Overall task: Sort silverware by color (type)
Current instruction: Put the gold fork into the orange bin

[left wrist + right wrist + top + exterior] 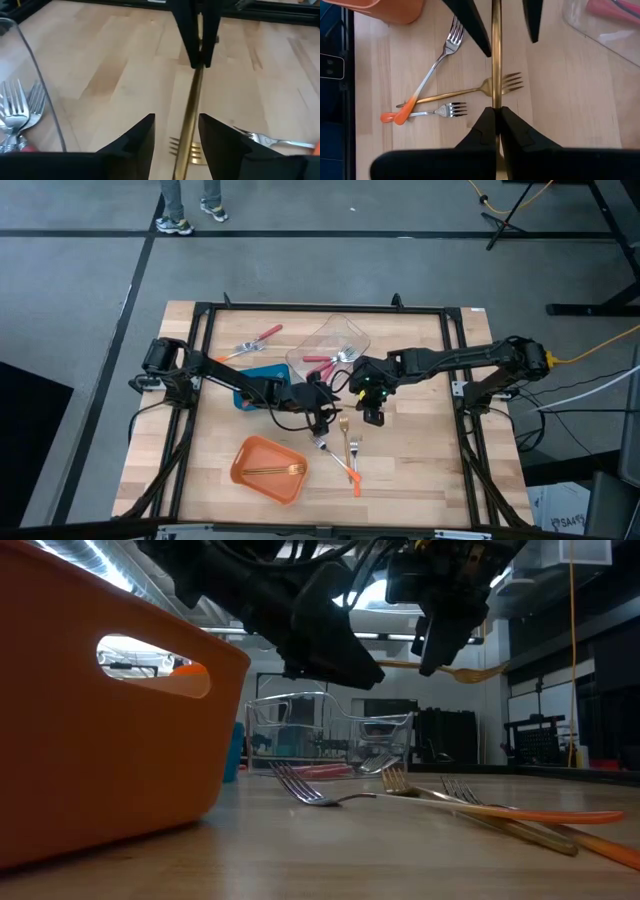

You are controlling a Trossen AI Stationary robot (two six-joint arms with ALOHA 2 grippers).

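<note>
My right gripper [496,109] is shut on a gold fork [495,55] and holds it in the air over the middle of the table. My left gripper [176,117] is open. Its fingers stand on either side of the same fork's free end without touching it. On the table below lie another gold fork [470,90] and two silver forks with orange handles [437,62] [427,113]. In the high view my left gripper [322,408] and my right gripper [372,408] face each other. My right gripper pinches the gold fork's thin shaft [495,97] between its two fingers, which slant down from the table's right side. The fork [460,670] lies about level, clear of the table. Its long free end reaches toward the left gripper.
An orange container [250,455] holding gold silverware stands near the front left. A blue container [262,375] lies under my left arm. A clear container [345,330] holds red-handled forks at the back. Two more forks [258,340] lie at the back left. A black frame [320,308] edges the table.
</note>
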